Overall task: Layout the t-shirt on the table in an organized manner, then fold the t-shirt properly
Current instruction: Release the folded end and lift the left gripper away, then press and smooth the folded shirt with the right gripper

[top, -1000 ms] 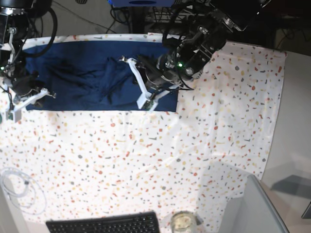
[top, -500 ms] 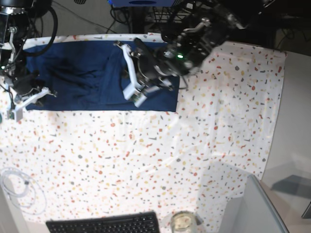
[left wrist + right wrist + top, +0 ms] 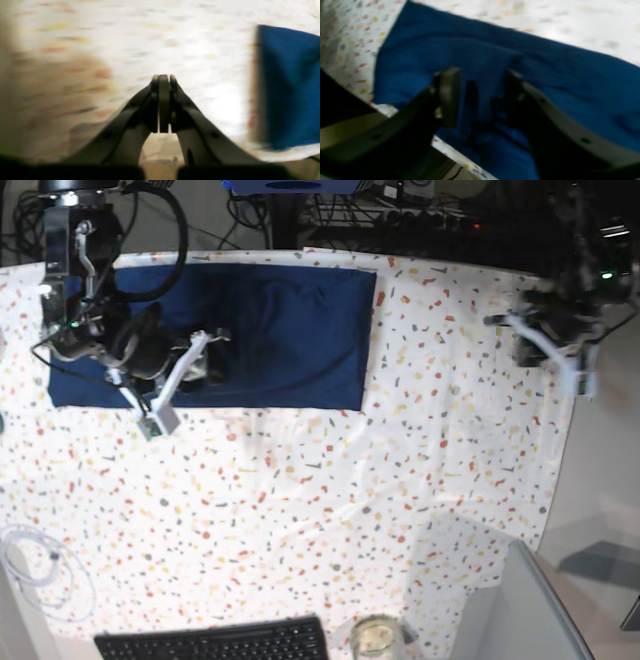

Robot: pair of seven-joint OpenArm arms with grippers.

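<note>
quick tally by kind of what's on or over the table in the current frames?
t-shirt: 1
grippers: 2, left gripper and right gripper
keyboard: 1
glass jar: 1
white cable coil: 1
Total: 6, all on or over the table.

Left gripper (image 3: 163,103) with jaws pressed together over blurred speckled table (image 3: 125,37), navy t-shirt (image 3: 287,85) lay at right.

T-shirt (image 3: 270,330) flat on the desk (image 3: 400,480), at the far left part. Right tool (image 3: 175,385) over the shirt's left half, near its front edge. Left tool (image 3: 560,350) well apart, over the desk's far right edge. Keyboard (image 3: 215,642) and glass jar (image 3: 377,638) along the near edge; cable (image 3: 40,570) at near left.
</note>
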